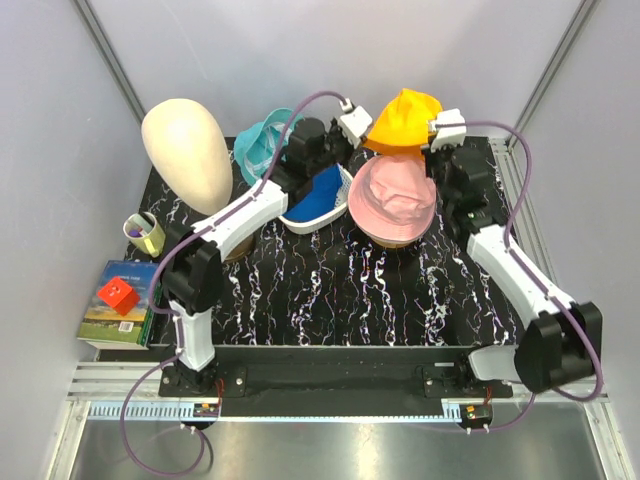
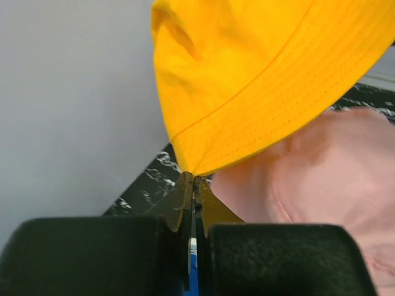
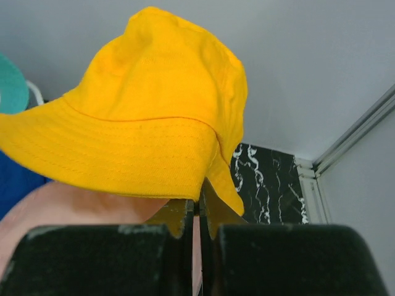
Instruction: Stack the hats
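Note:
The orange-yellow bucket hat (image 1: pixel 403 121) hangs in the air at the back, above the pink bucket hat (image 1: pixel 392 200). My left gripper (image 1: pixel 352 120) is shut on its left brim edge; in the left wrist view the gripper (image 2: pixel 194 180) pinches the brim of the hat (image 2: pixel 265 80). My right gripper (image 1: pixel 443 127) is shut on its right brim; in the right wrist view the gripper (image 3: pixel 202 198) grips the hat (image 3: pixel 148 129). The pink hat (image 2: pixel 321 179) lies just below. A royal-blue hat (image 1: pixel 318 196) sits in a white basket. A teal hat (image 1: pixel 262 140) lies behind my left arm.
A cream mannequin head (image 1: pixel 187 152) stands at the back left. A white basket (image 1: pixel 300 222) holds the blue hat. A pen cup (image 1: pixel 145 232), a book (image 1: pixel 118 305) and a red block (image 1: pixel 117 295) lie off the mat's left edge.

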Controlling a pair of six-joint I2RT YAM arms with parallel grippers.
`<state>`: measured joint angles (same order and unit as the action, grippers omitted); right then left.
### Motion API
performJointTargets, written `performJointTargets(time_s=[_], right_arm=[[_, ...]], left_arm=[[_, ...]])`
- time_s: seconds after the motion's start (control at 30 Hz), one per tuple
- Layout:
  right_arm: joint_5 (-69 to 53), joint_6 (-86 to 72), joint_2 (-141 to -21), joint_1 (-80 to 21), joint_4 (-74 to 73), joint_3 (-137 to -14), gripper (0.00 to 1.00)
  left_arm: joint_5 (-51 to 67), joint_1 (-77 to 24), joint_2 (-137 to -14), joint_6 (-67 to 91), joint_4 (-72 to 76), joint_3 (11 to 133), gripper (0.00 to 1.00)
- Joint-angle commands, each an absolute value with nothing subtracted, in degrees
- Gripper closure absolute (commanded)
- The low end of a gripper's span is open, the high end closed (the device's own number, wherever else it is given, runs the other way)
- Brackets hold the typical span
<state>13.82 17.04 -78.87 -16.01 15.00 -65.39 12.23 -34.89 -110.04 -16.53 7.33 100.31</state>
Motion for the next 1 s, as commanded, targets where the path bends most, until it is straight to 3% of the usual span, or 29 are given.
performJointTargets(time_s=[0.0, 0.23, 0.3, 0.33, 0.37, 0.43, 0.57, 0.7, 0.97], right_arm=[[12.1, 13.7, -67.3, -15.5, 20.7, -58.5, 1.0], [7.6, 12.9, -64.2, -18.7, 12.4, -55.0, 1.0], [9.9, 13.3, -64.2, -20.1, 10.0, -54.6, 1.0], [10.8, 13.8, -64.1, -21.6, 9.4, -54.1, 1.0], [12.6, 14.0, -63.6, -22.4, 9.1, -53.6, 1.0], [13.9, 14.1, -63.4, -24.4, 8.9, -51.8, 1.0], [19.2, 14.4, -63.9, -27.1, 9.8, -48.6, 1.0], [21.2, 13.2, -63.4, -27.8, 11.7, -45.0, 1.0], [26.5, 9.1, -61.0, -28.7, 11.3, -41.0, 1.0]], left_arm=[[11.6, -34.2, -105.1, -16.9, 20.2, 89.8, 1.0], [8.6, -35.6, -99.2, -12.0, 26.0, 79.4, 0.98], [6.0, -35.7, -97.0, -8.3, 23.7, 78.4, 0.85], [5.1, -35.7, -96.1, -6.7, 22.9, 76.2, 0.62], [4.2, -35.7, -95.0, -5.2, 22.0, 75.2, 0.47], [1.6, -35.8, -91.8, -0.2, 19.6, 71.8, 0.28], [3.2, -36.0, -88.0, 11.2, 16.0, 68.0, 0.24], [9.3, -36.3, -85.3, 25.4, 21.5, 62.7, 0.23], [12.9, -38.8, -90.2, 37.4, 29.6, 62.8, 0.23]])
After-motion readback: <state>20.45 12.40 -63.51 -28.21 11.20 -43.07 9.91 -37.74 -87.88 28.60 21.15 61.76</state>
